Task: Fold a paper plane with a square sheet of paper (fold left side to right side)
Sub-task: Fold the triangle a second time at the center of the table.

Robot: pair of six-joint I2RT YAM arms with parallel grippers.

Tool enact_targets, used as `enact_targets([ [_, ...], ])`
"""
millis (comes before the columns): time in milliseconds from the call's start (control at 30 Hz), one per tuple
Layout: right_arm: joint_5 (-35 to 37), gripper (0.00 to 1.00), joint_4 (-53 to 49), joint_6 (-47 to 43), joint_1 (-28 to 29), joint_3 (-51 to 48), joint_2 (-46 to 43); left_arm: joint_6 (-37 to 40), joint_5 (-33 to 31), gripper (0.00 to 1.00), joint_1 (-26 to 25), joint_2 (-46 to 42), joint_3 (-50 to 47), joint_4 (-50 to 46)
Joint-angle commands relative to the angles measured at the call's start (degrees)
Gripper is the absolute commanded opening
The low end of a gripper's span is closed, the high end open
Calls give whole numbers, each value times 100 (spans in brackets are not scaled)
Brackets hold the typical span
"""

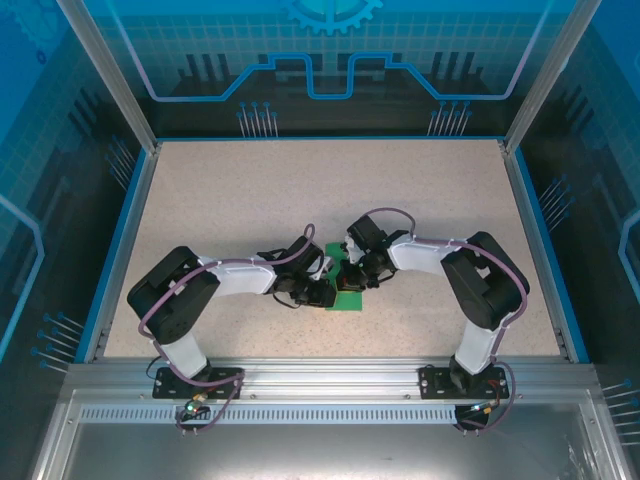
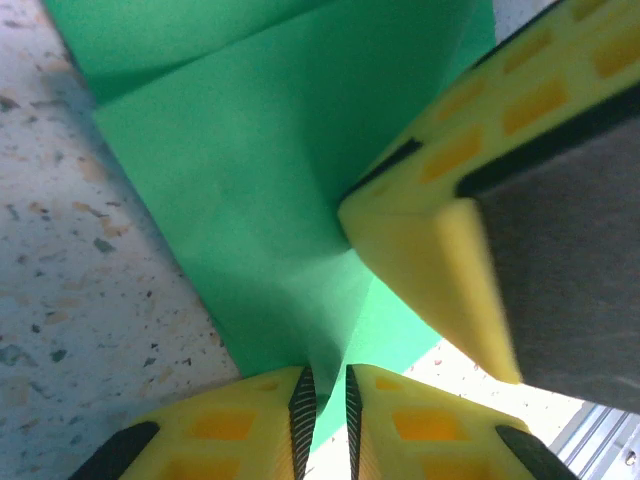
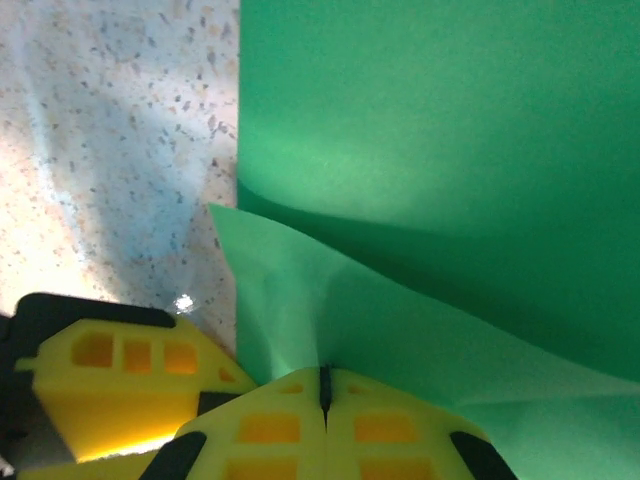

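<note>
Top external view shows you the thin bright green square sheet of paper [image 1: 348, 300], partly folded, lying on the speckled beige table [image 1: 230, 200] around its middle, slightly toward its near edge. Both of your arms meet over it there. Your left gripper [image 2: 325, 415] has its yellow fingers slightly open, with an edge of the paper between them. Your right gripper [image 3: 323, 390] is closed tight on a raised flap lifted off the table.
</note>
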Motion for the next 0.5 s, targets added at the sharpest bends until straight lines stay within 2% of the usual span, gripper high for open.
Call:
enact_targets([
  [0, 16, 0, -241, -146, 110, 200, 191, 44, -566, 21, -111, 380, -87, -619],
  [467, 637, 0, -817, -597, -87, 195, 62, -106, -680, 21, -113, 430, -247, -659],
])
